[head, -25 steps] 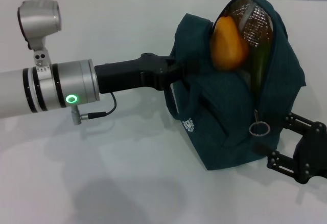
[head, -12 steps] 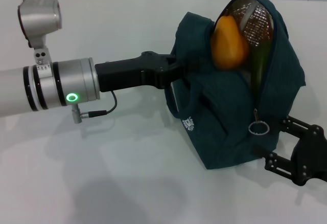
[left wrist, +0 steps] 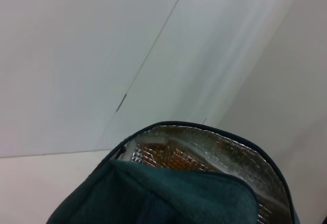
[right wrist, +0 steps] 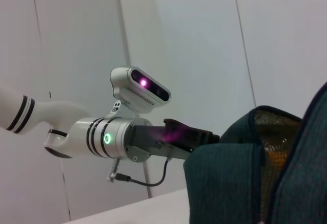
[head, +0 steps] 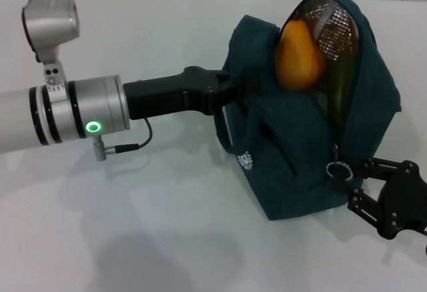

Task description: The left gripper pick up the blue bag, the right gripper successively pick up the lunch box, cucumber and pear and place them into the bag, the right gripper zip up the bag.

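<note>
Blue cloth makes up the blue bag [head: 300, 152], which sits on the white table [head: 167, 239] with its mouth open at the top. Inside the mouth you can see the pear [head: 299, 55], orange and round, and next to it the cucumber [head: 339, 82], long and dark green, standing nearly upright along the open edge. Shiny silver lining shows behind them. The lunch box cannot be seen; it may be deeper down.

From the left side, the left gripper [head: 230, 91] reaches into the bag's cloth near the top. Its fingers are buried in the folds, so I cannot tell how they sit, but the bag looks held up by it.

Low on the right, the right gripper [head: 353, 184] is right beside the zipper ring [head: 339, 169]. One finger [head: 377, 167] lies above and one below, spread apart, with their tips reaching toward the ring. Nothing is pinched yet, as far as I can see.

What matters now is this: the ring hangs at the low end of the zipper line, just in front of the right claw's tips. The zipper runs from there up and back toward the top of the bag. So I think the claw must close on the ring and then pull upward along that line, while the left arm holds the bag firm.
</note>
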### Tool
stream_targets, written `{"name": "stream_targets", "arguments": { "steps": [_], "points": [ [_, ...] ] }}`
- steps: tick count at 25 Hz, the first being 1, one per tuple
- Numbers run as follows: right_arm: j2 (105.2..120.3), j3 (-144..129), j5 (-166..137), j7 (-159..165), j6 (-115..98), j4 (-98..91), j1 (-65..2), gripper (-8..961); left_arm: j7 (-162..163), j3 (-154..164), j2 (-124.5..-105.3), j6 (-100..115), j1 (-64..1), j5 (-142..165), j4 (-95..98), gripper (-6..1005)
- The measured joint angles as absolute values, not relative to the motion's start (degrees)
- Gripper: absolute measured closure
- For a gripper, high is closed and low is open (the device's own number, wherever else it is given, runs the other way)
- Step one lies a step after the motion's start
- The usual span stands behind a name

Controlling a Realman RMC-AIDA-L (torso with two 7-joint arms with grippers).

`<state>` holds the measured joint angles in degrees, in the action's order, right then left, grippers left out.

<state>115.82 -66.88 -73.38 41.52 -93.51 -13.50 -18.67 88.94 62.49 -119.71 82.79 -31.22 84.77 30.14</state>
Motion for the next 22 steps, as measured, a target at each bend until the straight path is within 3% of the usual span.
{"name": "stream_targets", "arguments": {
  "steps": [11, 17, 22],
  "points": [
    [115.84, -66.87, -71.89, 41.62, -91.9, -12.62, -18.72, 704, 88.95, 62.49, -119.71, 82.79, -30.94, 84.63, 30.14, 963],
    [115.84, -66.89, -71.84, 41.64, -91.52, -12.64, -19.41, 892, 88.95, 62.58, -119.71, 82.79, -30.94, 84.63, 30.15, 962],
    [115.84, -66.88, -71.84, 41.66, -91.27, -12.63, -19.45, 919, 88.95, 62.55, -119.71, 82.79, -30.94, 84.63, 30.14, 963]
  ]
}}
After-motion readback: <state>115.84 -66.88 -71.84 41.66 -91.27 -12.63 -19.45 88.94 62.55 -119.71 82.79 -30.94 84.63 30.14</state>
